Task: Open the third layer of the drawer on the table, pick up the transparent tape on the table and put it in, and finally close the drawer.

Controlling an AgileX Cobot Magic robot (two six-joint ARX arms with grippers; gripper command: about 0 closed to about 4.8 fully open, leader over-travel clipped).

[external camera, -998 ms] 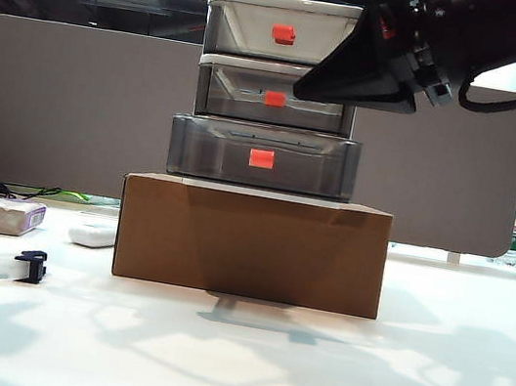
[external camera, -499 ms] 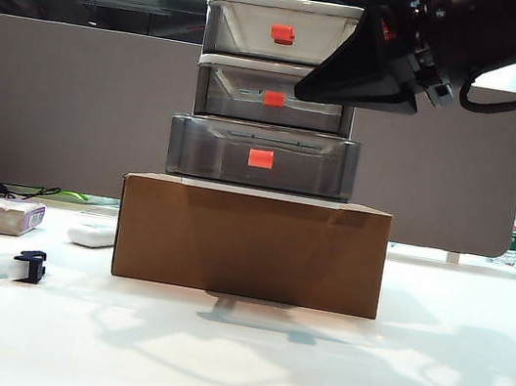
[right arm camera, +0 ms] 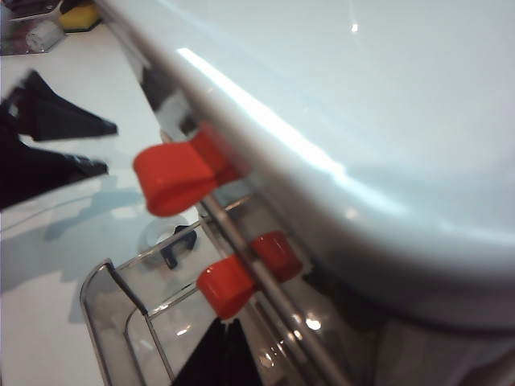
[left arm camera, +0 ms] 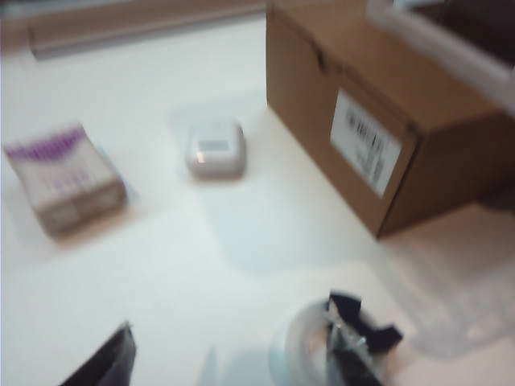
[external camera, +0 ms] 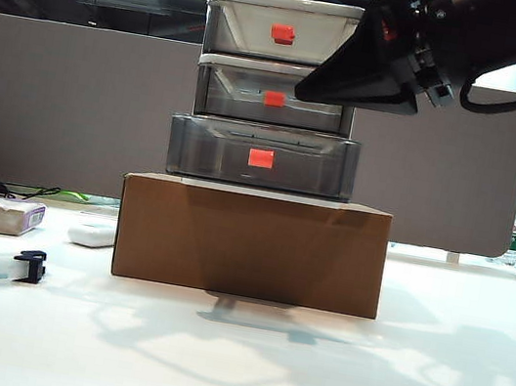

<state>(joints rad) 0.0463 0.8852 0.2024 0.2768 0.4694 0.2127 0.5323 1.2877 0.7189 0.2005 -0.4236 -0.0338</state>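
On top of the brown cardboard box (external camera: pixel 251 242), the drawer (external camera: pixel 273 92) stands raised, and the third layer (external camera: pixel 262 157) juts forward of the two tiers above, apparently already pulled out to receive something; nothing shows inside it. The transparent tape (external camera: pixel 4 266) lies on the table (external camera: pixel 239 368) well to the left, beside a white block with purple label (external camera: pixel 8 216) and a flat white oblong (external camera: pixel 92 235). The left gripper (left arm camera: pixel 233 362) is moving down toward the tape, jaws apart and holding nothing, seemingly lined up to grasp. The right gripper (external camera: pixel 357 76) hangs beside the upper tiers, clear of the opening; its jaws are shut.
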